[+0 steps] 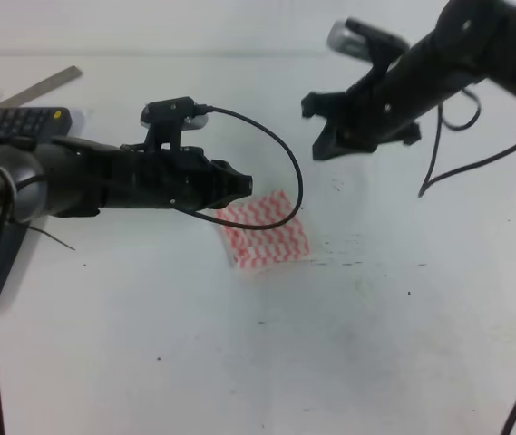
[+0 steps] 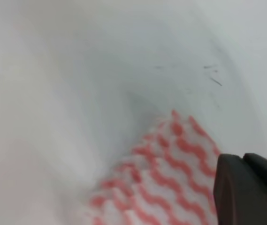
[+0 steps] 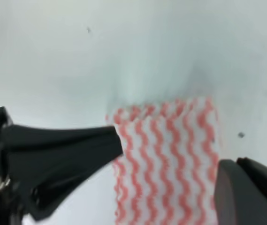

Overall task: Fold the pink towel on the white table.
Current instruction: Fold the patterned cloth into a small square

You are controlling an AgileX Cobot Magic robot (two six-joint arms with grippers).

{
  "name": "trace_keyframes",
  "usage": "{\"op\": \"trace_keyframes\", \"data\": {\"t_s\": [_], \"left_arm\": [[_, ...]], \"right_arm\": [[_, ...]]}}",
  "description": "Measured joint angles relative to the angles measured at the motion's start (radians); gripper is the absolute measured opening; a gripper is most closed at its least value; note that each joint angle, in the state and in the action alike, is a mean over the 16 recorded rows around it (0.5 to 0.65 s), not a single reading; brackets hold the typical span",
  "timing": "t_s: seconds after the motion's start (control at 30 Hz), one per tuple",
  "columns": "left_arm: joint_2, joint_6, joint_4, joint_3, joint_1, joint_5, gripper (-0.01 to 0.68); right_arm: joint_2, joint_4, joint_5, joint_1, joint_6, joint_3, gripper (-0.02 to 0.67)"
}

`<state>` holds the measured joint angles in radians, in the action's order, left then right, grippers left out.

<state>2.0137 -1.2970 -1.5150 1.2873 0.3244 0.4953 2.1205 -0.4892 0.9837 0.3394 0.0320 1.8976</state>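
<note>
The pink towel lies flat as a small folded rectangle mid-table on the white table. My left gripper reaches in from the left, and its tapered tip looks shut at the towel's upper left corner. Whether it pinches cloth is unclear. The right wrist view shows that tip touching the towel's left edge. My right gripper hangs open above and behind the towel, apart from it. The left wrist view has the towel close below, with one fingertip at the lower right.
A dark grey keyboard lies at the left edge, partly under the left arm. A metal ruler sits behind it. Black cables loop over the towel and hang at the right. Small dark specks mark the table right of the towel.
</note>
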Motion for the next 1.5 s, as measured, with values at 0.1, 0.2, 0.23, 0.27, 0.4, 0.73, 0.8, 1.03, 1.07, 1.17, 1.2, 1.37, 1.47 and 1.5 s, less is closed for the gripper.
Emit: {"op": "trace_keyframes", "data": {"t_s": [0.1, 0.2, 0.23, 0.27, 0.4, 0.73, 0.8, 1.03, 1.07, 1.17, 1.2, 1.37, 1.47, 1.5], "left_arm": [[0.006, -0.009, -0.006, 0.008, 0.007, -0.006, -0.002], [0.011, -0.017, -0.014, 0.020, 0.018, -0.016, -0.002], [0.012, -0.018, -0.016, 0.024, 0.024, -0.021, -0.002], [0.013, -0.019, -0.018, 0.028, 0.029, -0.027, -0.002], [0.024, -0.022, -0.023, 0.044, 0.057, -0.039, -0.002], [0.065, -0.003, -0.012, 0.062, 0.113, -0.085, -0.002], [0.077, 0.005, -0.007, 0.062, 0.117, -0.093, -0.002], [0.109, 0.050, 0.033, 0.062, 0.120, -0.094, -0.002], [0.112, 0.058, 0.041, 0.062, 0.120, -0.090, -0.002], [0.117, 0.080, 0.067, 0.062, 0.121, -0.074, -0.002], [0.118, 0.087, 0.076, 0.062, 0.121, -0.068, -0.002], [0.121, 0.123, 0.118, 0.062, 0.122, -0.028, -0.002], [0.121, 0.140, 0.139, 0.062, 0.123, -0.002, -0.002], [0.121, 0.144, 0.144, 0.062, 0.123, 0.005, -0.002]], "right_arm": [[-0.030, 0.014, -0.001, -0.012, -0.005, 0.000, -0.018], [-0.060, 0.023, -0.004, -0.021, -0.014, -0.001, -0.018], [-0.067, 0.026, -0.006, -0.022, -0.017, -0.001, -0.018], [-0.076, 0.028, -0.007, -0.024, -0.019, -0.001, -0.018], [-0.110, 0.036, -0.013, -0.028, -0.027, -0.002, -0.018], [-0.179, 0.056, -0.021, -0.029, -0.040, -0.003, -0.018], [-0.191, 0.061, -0.019, -0.029, -0.041, -0.003, -0.018], [-0.206, 0.070, -0.016, -0.029, -0.041, -0.003, -0.018], [-0.207, 0.070, -0.016, -0.029, -0.041, -0.003, -0.018], [-0.208, 0.071, -0.015, -0.029, -0.042, -0.003, -0.018], [-0.208, 0.071, -0.014, -0.029, -0.042, -0.003, -0.018], [-0.207, 0.072, -0.014, -0.029, -0.042, -0.003, -0.018], [-0.207, 0.071, -0.014, -0.029, -0.042, -0.003, -0.018], [-0.207, 0.071, -0.014, -0.029, -0.042, -0.003, -0.018]]}}
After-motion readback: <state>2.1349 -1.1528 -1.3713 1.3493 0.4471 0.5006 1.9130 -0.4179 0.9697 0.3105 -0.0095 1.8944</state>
